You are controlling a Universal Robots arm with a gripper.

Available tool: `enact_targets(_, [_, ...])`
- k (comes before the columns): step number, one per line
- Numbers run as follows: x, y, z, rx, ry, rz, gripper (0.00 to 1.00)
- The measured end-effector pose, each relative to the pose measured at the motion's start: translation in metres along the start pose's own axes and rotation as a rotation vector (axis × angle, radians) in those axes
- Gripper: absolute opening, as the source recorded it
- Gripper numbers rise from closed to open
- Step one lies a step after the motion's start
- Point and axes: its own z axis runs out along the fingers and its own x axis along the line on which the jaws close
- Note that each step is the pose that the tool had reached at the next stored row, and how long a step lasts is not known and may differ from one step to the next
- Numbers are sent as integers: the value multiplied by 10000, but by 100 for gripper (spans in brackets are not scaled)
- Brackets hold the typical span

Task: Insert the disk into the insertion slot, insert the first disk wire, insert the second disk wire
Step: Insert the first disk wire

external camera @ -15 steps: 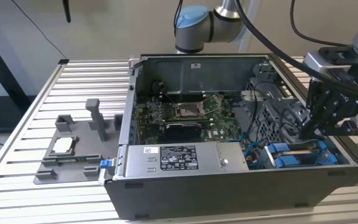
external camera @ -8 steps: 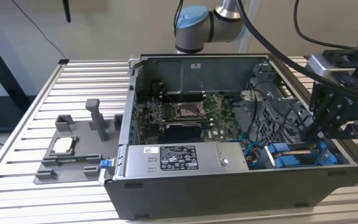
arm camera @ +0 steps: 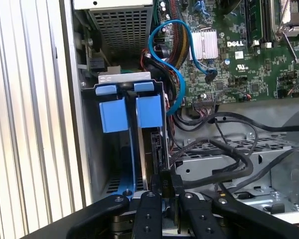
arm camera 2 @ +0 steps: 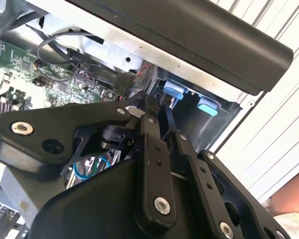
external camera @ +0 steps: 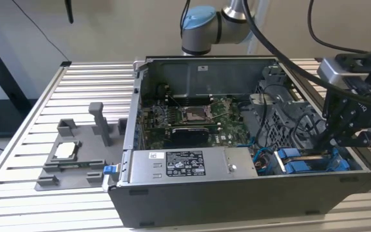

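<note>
The disk [arm camera: 149,112], in its bright blue carrier with two blue end tabs, sits on edge inside the insertion slot [arm camera: 97,164] of the grey drive cage. In the exterior view its blue tabs [external camera: 295,160] show at the case's front corner, toward that view's right. My gripper [arm camera: 168,180] reaches down at the disk's far end, its fingers close together on what looks like a black wire connector [arm camera: 157,149] against the disk's edge. A black cable [arm camera: 239,159] loops from the cage back to the fingers. In the second wrist view the fingertips [arm camera 2: 150,108] stand just beside the blue tabs [arm camera 2: 175,91].
The open computer case [external camera: 237,193] lies on a slatted metal table [external camera: 89,82]. A grey power-supply box [external camera: 179,164] sits next to the bay, with the motherboard [external camera: 192,118] behind it. A blue cable [arm camera: 177,74] curves beside the disk. A grey fixture [external camera: 76,154] stands at the exterior view's left.
</note>
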Motion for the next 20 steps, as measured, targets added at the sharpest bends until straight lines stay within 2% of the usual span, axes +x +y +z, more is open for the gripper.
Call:
enact_targets(11, [2,0,23,5,-1,71,19])
enact_targets(20, [2,-1,25,-4,5,-357,19])
